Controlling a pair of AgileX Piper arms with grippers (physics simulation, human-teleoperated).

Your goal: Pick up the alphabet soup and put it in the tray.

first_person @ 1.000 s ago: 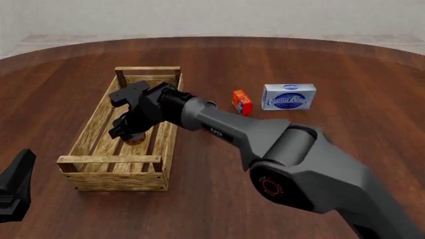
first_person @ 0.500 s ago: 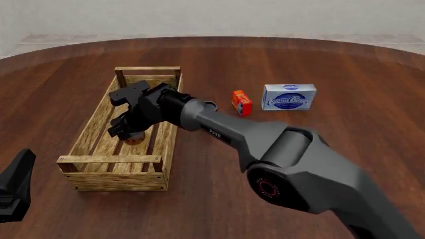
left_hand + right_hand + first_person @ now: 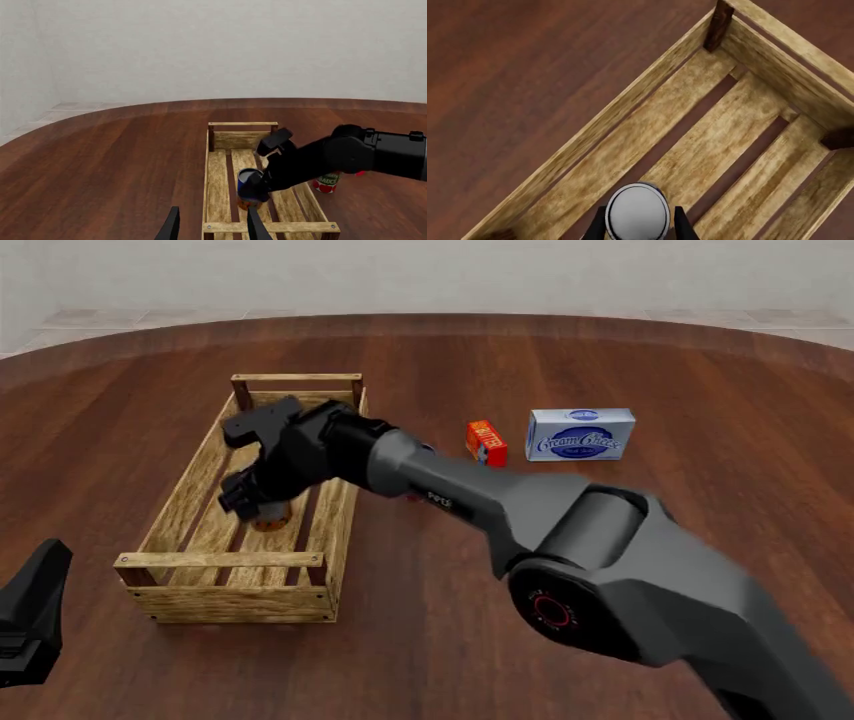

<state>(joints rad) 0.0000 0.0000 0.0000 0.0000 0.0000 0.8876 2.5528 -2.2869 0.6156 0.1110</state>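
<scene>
The alphabet soup (image 3: 247, 181), a can with a blue label, orange lower part and silver top (image 3: 638, 214), stands upright inside the tray (image 3: 220, 562), over its middle slats. My right gripper (image 3: 262, 502) reaches down into the tray and is open around the can, with one finger (image 3: 598, 227) on each side of it. From the front only the can's orange bottom (image 3: 271, 519) shows under the gripper. The tray's wooden side wall (image 3: 627, 115) and far end bar (image 3: 241, 123) are visible. My left gripper (image 3: 213, 229) hangs open and empty, off the tray's near end, low at the left (image 3: 27, 625).
A small red-and-green can (image 3: 327, 182) stands on the table just outside the tray, beside the right arm. To the tray's right are a small orange box (image 3: 487, 445) and a flat blue-and-white box (image 3: 578, 434). The right arm (image 3: 534, 530) crosses the tray's right wall.
The right arm's wrist and forearm have shifted slightly up and back. The can's bottom stays at the same spot in the tray. The left gripper has not moved.
</scene>
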